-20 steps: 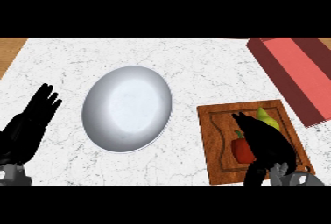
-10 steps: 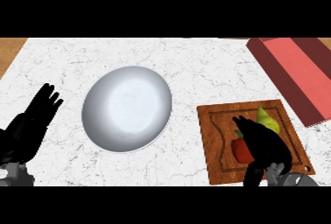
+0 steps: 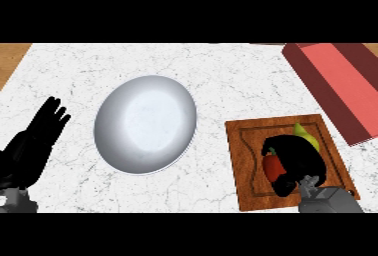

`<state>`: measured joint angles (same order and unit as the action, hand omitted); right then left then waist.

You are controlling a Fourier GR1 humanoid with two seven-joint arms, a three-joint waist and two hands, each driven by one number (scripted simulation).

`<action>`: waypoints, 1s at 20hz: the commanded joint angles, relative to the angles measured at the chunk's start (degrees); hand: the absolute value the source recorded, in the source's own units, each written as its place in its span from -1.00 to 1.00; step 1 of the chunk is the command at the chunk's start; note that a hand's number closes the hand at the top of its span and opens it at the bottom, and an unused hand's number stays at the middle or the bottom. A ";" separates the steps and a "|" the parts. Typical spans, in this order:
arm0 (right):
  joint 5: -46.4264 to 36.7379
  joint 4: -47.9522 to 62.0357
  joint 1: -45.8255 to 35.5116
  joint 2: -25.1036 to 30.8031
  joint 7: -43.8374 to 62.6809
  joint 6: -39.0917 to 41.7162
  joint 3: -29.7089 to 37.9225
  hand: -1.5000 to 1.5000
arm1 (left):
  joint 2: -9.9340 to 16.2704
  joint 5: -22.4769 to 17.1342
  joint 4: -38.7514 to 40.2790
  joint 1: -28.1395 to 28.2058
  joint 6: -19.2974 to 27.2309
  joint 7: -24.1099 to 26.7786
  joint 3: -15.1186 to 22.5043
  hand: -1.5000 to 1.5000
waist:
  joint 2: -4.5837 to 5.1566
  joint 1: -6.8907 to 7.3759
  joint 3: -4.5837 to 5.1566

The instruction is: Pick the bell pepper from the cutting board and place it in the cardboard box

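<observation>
A wooden cutting board (image 3: pixel 247 150) lies at the lower right of the counter. On it sits the bell pepper (image 3: pixel 274 166), red with a green stem, and a yellow-green pear shows at the board's far end (image 3: pixel 305 135). My right hand (image 3: pixel 297 159) lies over the pepper with its fingers curled round it and hides most of it. The cardboard box (image 3: pixel 341 80), reddish, stands at the far right, beyond the board. My left hand (image 3: pixel 35 140) rests open at the left edge, fingers up.
A large white plate (image 3: pixel 145 123) lies in the middle of the marble counter, between the two hands. A strip of wooden surface (image 3: pixel 10 57) shows at the far left corner.
My right hand has moved slightly forward over the board and its fingers have curled round the pepper. The left hand has stayed still.
</observation>
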<state>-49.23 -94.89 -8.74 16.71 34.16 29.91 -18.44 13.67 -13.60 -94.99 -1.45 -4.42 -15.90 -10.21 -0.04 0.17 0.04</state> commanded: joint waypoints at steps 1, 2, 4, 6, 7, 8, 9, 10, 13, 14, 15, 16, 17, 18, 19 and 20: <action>-1.83 2.40 -1.86 0.71 -4.57 -0.74 1.04 1.00 | -2.72 2.18 -5.71 4.89 1.19 0.90 1.59 0.00 | 0.00 0.15 -0.05; -2.64 -0.45 2.58 0.72 -6.34 -3.37 -0.40 1.00 | -1.15 1.61 3.60 0.02 -1.31 3.82 -0.06 0.00 | 0.04 -0.24 -0.04; -3.63 3.06 -1.21 -0.01 -6.59 -1.97 1.75 1.00 | -0.40 0.92 -0.50 -2.53 0.64 -2.90 -0.50 0.00 | 0.04 -0.09 -0.05; -5.69 2.75 -0.17 -2.15 -6.04 -2.51 -0.18 1.00 | -0.56 0.42 -2.94 1.55 -0.91 -1.57 -1.42 0.00 | 0.01 0.01 -0.05; -6.09 -2.05 4.44 -1.74 -4.99 -2.31 -1.37 1.00 | -2.84 2.62 -1.14 1.54 0.02 1.28 0.57 0.00 | -0.01 -0.18 -0.04; -6.71 -0.49 1.17 -3.12 -4.35 -1.65 -0.12 1.00 | -1.84 0.83 -1.82 -0.57 -0.28 -1.69 -0.61 0.00 | 0.01 -0.12 -0.04; -4.62 12.43 -9.34 -4.84 -5.62 -2.75 4.17 1.00 | -1.47 0.66 -1.85 1.61 -1.69 0.26 -0.41 0.00 | 0.14 0.55 -0.05; -3.12 12.92 -12.43 -5.09 -3.76 -0.55 7.05 1.00 | -0.62 -0.41 -1.33 0.70 -2.03 -0.95 -1.36 0.00 | 0.16 0.60 -0.05; -2.80 27.68 -23.95 -7.30 -1.67 -5.45 14.07 1.00 | 0.20 -0.07 0.37 -3.46 -2.00 -1.92 -0.66 0.00 | 1.09 2.84 -0.13; -1.78 29.72 -27.29 -5.62 -1.06 -5.20 17.57 1.00 | -0.99 1.29 1.01 -3.53 -1.80 0.10 0.66 0.00 | 1.44 3.26 -0.13; -1.52 33.06 -30.63 -4.95 -1.55 -5.69 18.99 1.00 | -0.73 1.61 1.90 -4.09 -1.92 0.11 0.75 0.00 | 1.45 3.27 -0.12; -2.81 37.34 -31.97 -3.19 -3.07 -8.20 19.66 1.00 | -1.95 2.24 0.91 -2.25 -1.60 1.21 1.54 0.00 | 1.44 3.74 -0.14; -5.51 41.01 -34.51 -4.85 -1.89 -11.24 17.98 1.00 | -1.11 0.91 -1.20 -2.71 -1.82 -2.14 1.35 0.00 | 1.10 3.63 -0.15; -6.52 44.01 -36.98 -4.65 -2.61 -12.60 17.77 1.00 | -3.18 1.75 0.80 -1.90 -0.88 0.53 1.74 0.00 | 1.05 3.13 -0.10; -7.82 46.73 -37.37 -4.64 -4.15 -16.79 17.81 1.00 | -0.58 0.88 1.61 -2.42 -2.47 0.09 -0.08 0.00 | 1.05 2.97 -0.10; -7.37 48.95 -39.03 -2.31 -6.39 -16.59 19.09 1.00 | -2.18 1.51 -1.22 0.13 -0.95 -0.16 0.62 0.00 | 0.79 2.72 -0.11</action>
<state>-54.70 -56.50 -40.61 12.49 30.58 18.67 -1.89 12.19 -12.38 -94.72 -3.21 -5.98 -16.05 -9.64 0.93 2.98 -0.06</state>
